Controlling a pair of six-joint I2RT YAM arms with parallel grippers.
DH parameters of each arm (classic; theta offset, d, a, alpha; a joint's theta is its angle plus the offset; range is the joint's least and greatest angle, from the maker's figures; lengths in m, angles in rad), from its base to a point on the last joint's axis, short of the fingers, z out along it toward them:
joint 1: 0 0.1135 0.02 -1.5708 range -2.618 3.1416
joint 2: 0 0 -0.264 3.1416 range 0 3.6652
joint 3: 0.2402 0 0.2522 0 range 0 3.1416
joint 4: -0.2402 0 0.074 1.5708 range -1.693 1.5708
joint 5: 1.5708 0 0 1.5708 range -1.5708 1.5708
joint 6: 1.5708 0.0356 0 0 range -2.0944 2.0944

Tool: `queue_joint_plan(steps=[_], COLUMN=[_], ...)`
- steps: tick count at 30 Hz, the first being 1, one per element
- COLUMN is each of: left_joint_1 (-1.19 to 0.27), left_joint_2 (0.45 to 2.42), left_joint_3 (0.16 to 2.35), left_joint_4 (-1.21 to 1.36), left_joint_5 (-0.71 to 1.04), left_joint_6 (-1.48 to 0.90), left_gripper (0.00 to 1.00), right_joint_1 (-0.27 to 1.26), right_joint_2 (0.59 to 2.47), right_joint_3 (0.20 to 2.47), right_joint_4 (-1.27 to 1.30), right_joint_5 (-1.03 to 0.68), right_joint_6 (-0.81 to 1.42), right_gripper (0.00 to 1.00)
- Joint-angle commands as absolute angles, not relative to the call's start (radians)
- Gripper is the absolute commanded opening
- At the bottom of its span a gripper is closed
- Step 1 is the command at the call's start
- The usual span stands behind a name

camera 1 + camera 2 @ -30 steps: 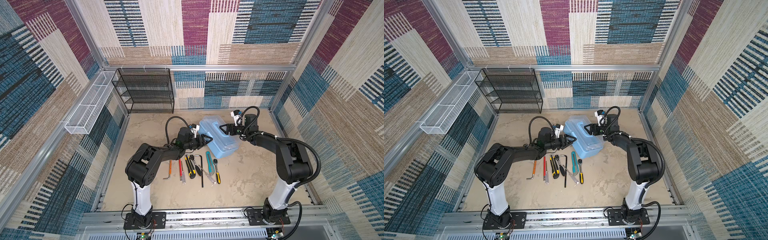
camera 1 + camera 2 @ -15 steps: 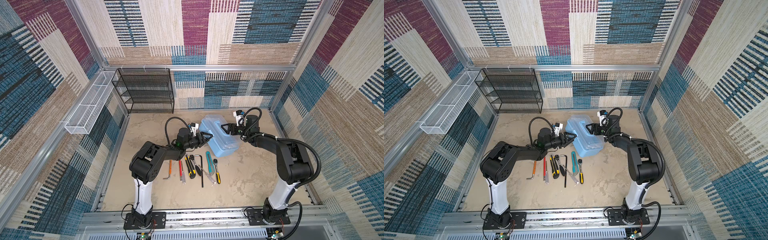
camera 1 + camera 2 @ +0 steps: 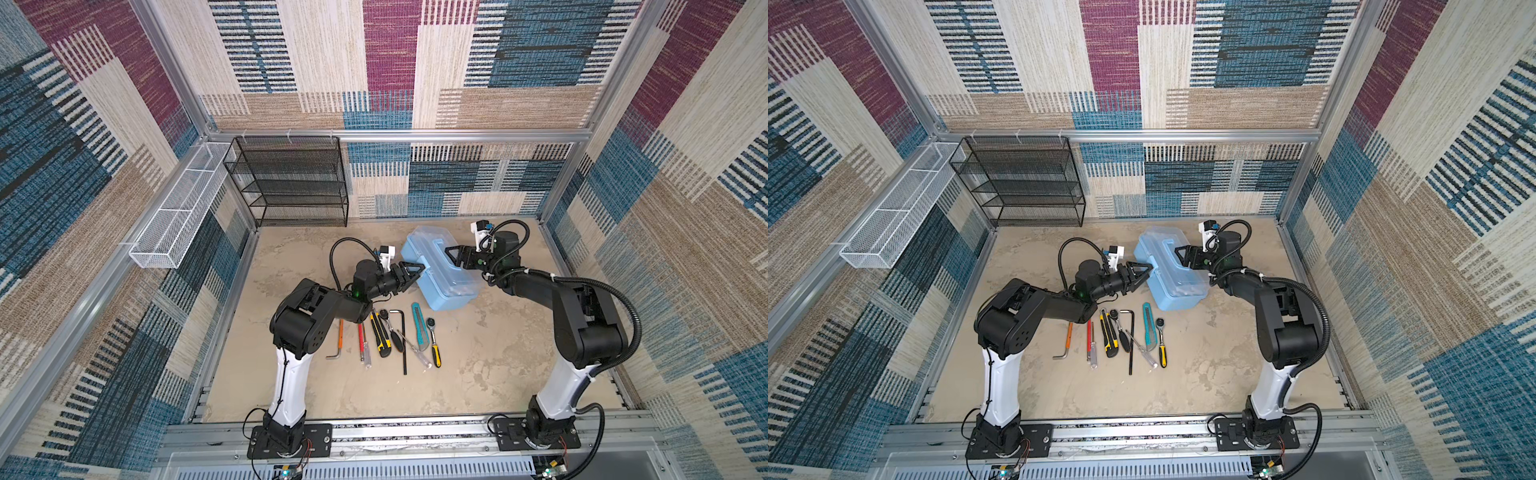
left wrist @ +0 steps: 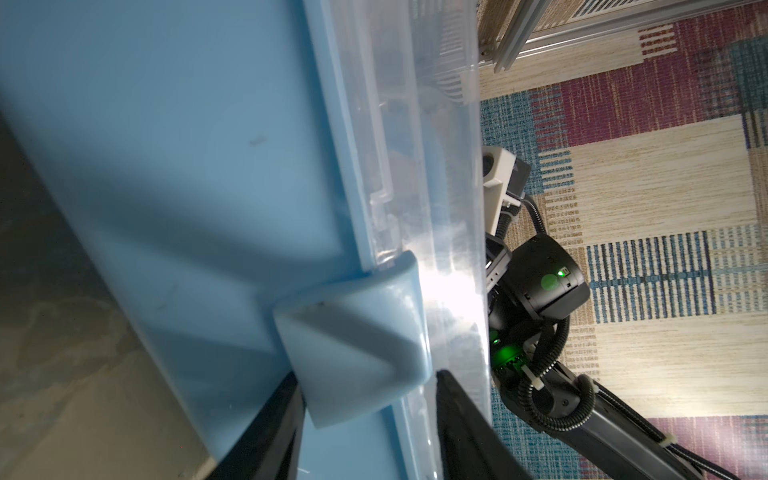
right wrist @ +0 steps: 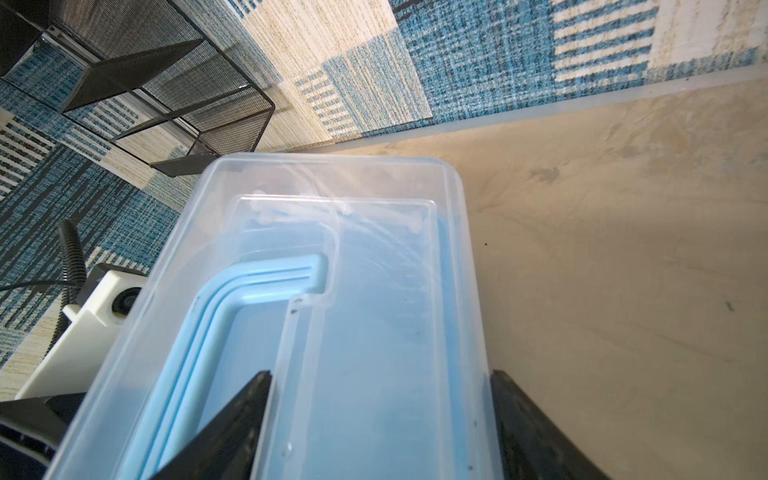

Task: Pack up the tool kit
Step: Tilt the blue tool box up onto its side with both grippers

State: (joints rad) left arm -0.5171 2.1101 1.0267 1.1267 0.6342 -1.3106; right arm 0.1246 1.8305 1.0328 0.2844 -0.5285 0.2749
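Beige mottled tabletop (image 3: pixel 498 353) carries the light-blue plastic case with transparent lid (image 3: pixel 446 286) towards the back, slim hand tools (image 3: pixel 386 332) in a row just before it; left gripper (image 3: pixel 419 271), half open, flanks its blue side latch (image 4: pixel 353 345), whether gripping I cannot tell; right gripper (image 3: pixel 452 257), spread wide, straddles the opposite rim, gripping it

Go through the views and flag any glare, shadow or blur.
In the left wrist view, white glare burns out the clear lid beside the latch, a broad shadow crosses the case, and the near plastic looks soft; in the right wrist view, only faint streaky reflections on the lid; in both top views, even light, tools sharp.
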Motion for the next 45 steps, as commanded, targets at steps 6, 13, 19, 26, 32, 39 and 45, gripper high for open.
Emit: queue_joint_plan(steps=[6, 13, 19, 26, 32, 39, 45], left_joint_1=[-0.528, -0.528, -0.526, -0.525, -0.526, -0.525, -0.526], left_joint_2=[2.114, 2.132, 2.123, 2.112, 2.097, 2.101, 2.099], left_joint_3=[1.042, 1.040, 1.029, 1.045, 1.050, 1.092, 1.103], left_joint_4=[1.320, 1.399, 1.409, 1.410, 1.410, 1.411, 1.411], left_joint_5=[0.632, 0.620, 0.612, 0.615, 0.618, 0.631, 0.630], left_joint_6=[-1.368, -1.408, -1.397, -1.395, -1.388, -1.398, -1.400], left_gripper=[0.55, 0.55, 0.55, 0.56, 0.56, 0.55, 0.54], right_joint_1=[0.147, 0.141, 0.132, 0.129, 0.124, 0.121, 0.114], right_joint_2=[1.863, 1.856, 1.852, 1.853, 1.856, 1.857, 1.853], right_joint_3=[0.991, 0.991, 0.983, 0.980, 0.975, 0.969, 0.967], right_joint_4=[0.010, 0.012, 0.018, 0.023, 0.025, 0.031, 0.037], right_joint_5=[-0.649, -0.649, -0.653, -0.656, -0.658, -0.663, -0.673], right_joint_6=[0.251, 0.254, 0.262, 0.265, 0.265, 0.267, 0.273], right_gripper=[0.62, 0.62, 0.61, 0.61, 0.61, 0.61, 0.61])
